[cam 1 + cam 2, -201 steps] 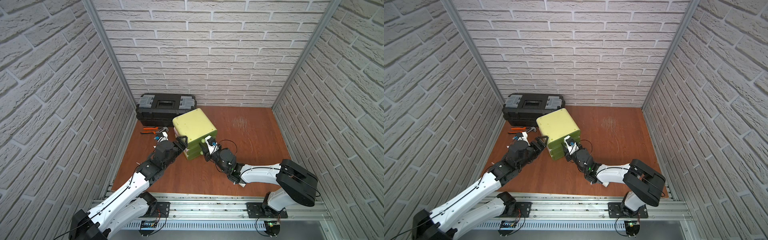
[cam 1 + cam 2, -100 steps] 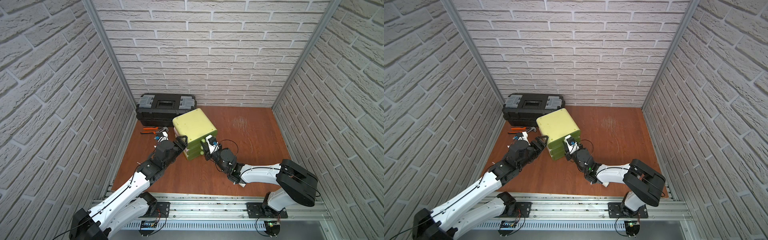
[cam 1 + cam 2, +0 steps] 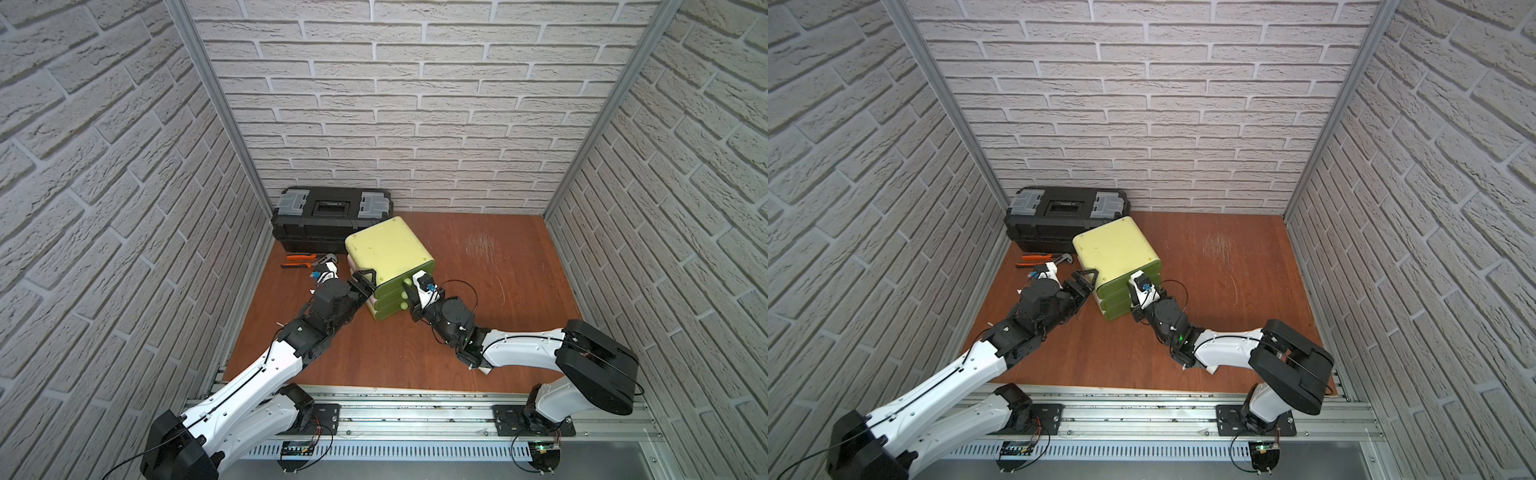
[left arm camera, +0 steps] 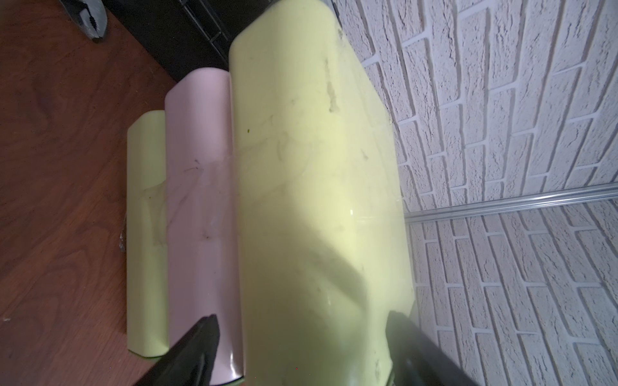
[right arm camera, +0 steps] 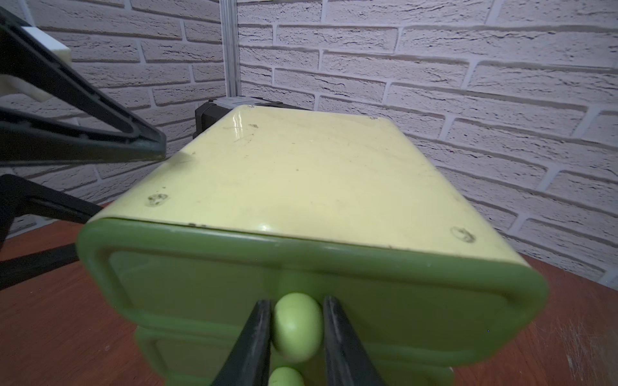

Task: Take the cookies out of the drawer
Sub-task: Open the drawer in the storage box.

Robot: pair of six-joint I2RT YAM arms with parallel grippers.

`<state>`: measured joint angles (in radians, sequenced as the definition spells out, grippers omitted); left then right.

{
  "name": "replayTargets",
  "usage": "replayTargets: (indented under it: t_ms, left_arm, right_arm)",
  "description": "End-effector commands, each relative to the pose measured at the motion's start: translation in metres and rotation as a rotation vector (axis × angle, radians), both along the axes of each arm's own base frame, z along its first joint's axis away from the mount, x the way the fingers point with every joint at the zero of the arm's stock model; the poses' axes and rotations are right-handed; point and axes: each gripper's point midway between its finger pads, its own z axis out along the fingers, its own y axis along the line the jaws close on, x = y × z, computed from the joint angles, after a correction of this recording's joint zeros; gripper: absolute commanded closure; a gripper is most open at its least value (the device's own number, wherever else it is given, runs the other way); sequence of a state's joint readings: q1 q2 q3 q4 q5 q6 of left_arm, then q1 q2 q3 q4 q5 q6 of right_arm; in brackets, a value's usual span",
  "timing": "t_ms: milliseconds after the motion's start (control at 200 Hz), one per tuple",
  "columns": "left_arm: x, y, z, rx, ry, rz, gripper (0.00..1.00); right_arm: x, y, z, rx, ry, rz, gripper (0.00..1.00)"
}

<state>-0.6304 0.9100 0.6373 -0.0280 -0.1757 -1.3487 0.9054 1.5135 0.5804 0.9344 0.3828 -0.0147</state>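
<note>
Pinching the top knob [image 5: 296, 327] on the front of the drawer unit [image 3: 388, 249] with the right pincer [image 5: 296, 303], with the left pincer [image 3: 365, 281] spread astride that unit's side corner, cookies unseen, presumably inside behind the shut front, calling for a straight outward pull.

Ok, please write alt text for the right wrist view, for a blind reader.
The right gripper's two black fingers stand close on either side of the round pale green knob of the top drawer of a green plastic drawer cabinet with a pale yellow top. The left gripper's black fingers reach toward one corner; a white brick wall stands behind.
</note>
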Motion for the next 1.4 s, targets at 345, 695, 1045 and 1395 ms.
replayTargets:
  t_ms: [345, 695, 1045, 1395]
  left_arm:
    - [0.013, -0.005, 0.018, -0.055, -0.054, 0.03, 0.23]
    - [0.02, -0.014, 0.021, -0.065, -0.063, 0.033, 0.28]
    - [0.029, -0.026, 0.022, -0.067, -0.07, 0.028, 0.32]
    - [0.03, -0.028, 0.02, -0.056, -0.063, 0.034, 0.33]
  right_arm:
    - [-0.035, -0.041, 0.0, 0.002, 0.04, -0.017, 0.78]
    - [-0.059, -0.063, -0.012, -0.016, 0.098, -0.001, 0.78]
    - [-0.073, -0.079, -0.017, -0.02, 0.122, 0.004, 0.78]
    - [-0.083, -0.098, -0.019, -0.028, 0.135, -0.018, 0.79]
